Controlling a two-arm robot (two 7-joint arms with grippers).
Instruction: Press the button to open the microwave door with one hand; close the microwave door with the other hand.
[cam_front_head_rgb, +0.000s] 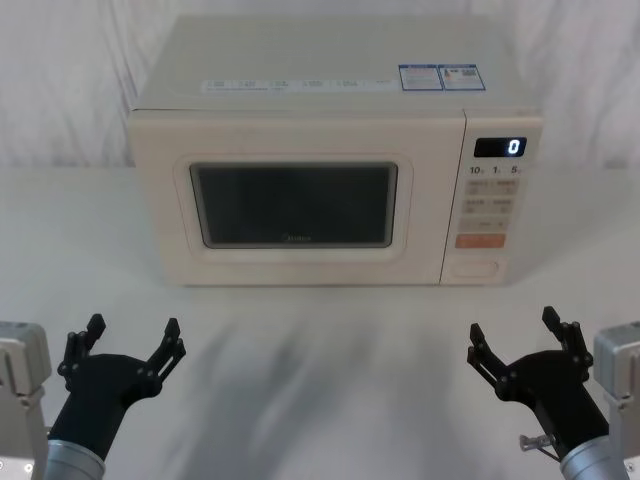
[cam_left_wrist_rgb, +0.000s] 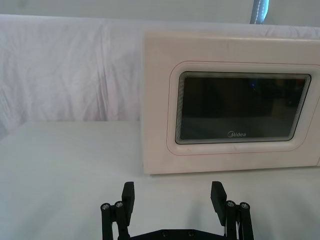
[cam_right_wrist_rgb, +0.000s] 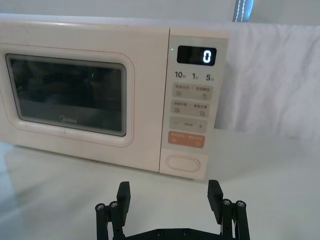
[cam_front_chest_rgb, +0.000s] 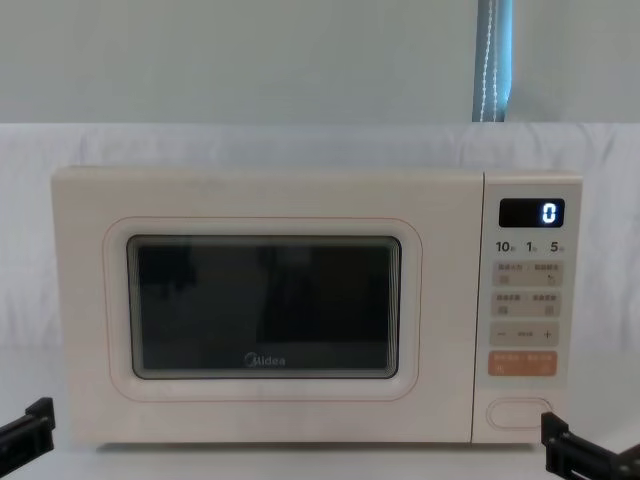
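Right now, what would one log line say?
microwave door: shut | button: untouched | left gripper: open, idle | right gripper: open, idle

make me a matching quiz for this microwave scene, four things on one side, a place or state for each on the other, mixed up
Things:
1. microwave door
2. button
3. left gripper
4. display

Places or states:
A. top of the control strip, showing 0
B. shut, flush with the front
C. open, low on the robot's left, short of the microwave
D. bottom of the control strip, under the orange key

Pairs: 1-B, 2-D, 3-C, 4-A

White cloth (cam_front_head_rgb: 60, 90) drapes the backdrop and table (cam_front_head_rgb: 320, 340) (a pale wall (cam_front_chest_rgb: 250, 60) above).
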